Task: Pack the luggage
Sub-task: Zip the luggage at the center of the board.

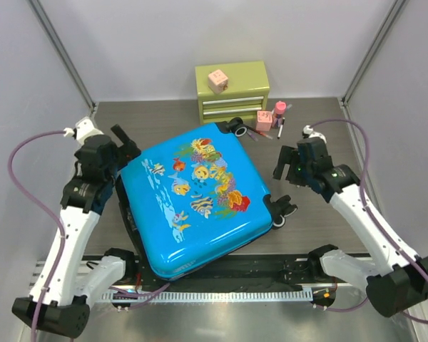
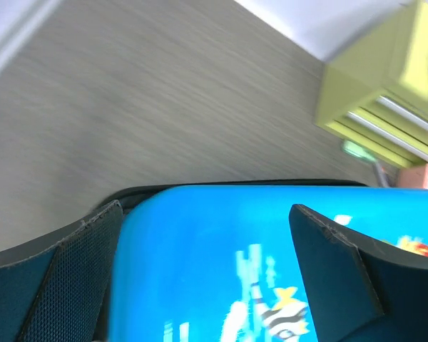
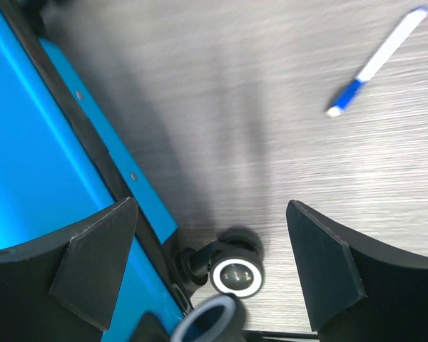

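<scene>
The luggage (image 1: 196,203), a bright blue hard shell with a fish-and-coral print, lies flat and closed in the middle of the table, with black wheels (image 1: 285,208) on its right side. My left gripper (image 1: 126,147) hovers at the case's far-left corner, jaws open. In the left wrist view the blue lid (image 2: 200,271) fills the gap between the fingers of the left gripper (image 2: 205,208). My right gripper (image 1: 284,165) stands open just right of the case. In the right wrist view the right gripper (image 3: 211,204) brackets bare table above a wheel (image 3: 237,274) and the case's edge (image 3: 28,142).
A green drawer chest (image 1: 232,89) stands at the back with a pink cube (image 1: 217,80) on top. A pink bottle (image 1: 279,112) and small items lie to its right. A blue-and-white pen (image 3: 374,64) lies on the table. A metal rail (image 1: 221,292) runs along the near edge.
</scene>
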Controlling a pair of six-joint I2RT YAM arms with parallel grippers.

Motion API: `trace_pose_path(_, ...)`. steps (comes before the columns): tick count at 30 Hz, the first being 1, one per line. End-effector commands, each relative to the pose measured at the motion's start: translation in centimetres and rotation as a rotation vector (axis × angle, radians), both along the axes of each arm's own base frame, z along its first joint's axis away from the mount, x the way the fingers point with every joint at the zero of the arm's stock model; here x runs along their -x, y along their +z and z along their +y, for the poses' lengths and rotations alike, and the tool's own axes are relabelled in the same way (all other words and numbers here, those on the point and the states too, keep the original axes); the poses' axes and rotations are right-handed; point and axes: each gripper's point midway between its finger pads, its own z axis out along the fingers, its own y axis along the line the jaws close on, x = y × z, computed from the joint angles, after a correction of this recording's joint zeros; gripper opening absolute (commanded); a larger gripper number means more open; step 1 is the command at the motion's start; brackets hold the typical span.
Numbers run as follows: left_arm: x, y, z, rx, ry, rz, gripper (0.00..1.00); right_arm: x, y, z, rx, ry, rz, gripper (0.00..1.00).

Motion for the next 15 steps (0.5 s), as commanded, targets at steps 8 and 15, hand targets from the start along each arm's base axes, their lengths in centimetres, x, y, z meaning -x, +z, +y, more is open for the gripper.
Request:
trace_pose_path(8, 6.2, -9.8, 7.2, -0.027, 0.175, 0.264, 1.00, 5.2, 5.4, -0.7, -0.209, -0.028, -0.100, 0.99)
trace_pose_path(15, 6.0, -12.1, 6.6, 0.089, 0.138, 0.265, 0.96, 8.3, 6.4, -2.4, -0.275, -0.130, -0.166, 1.00)
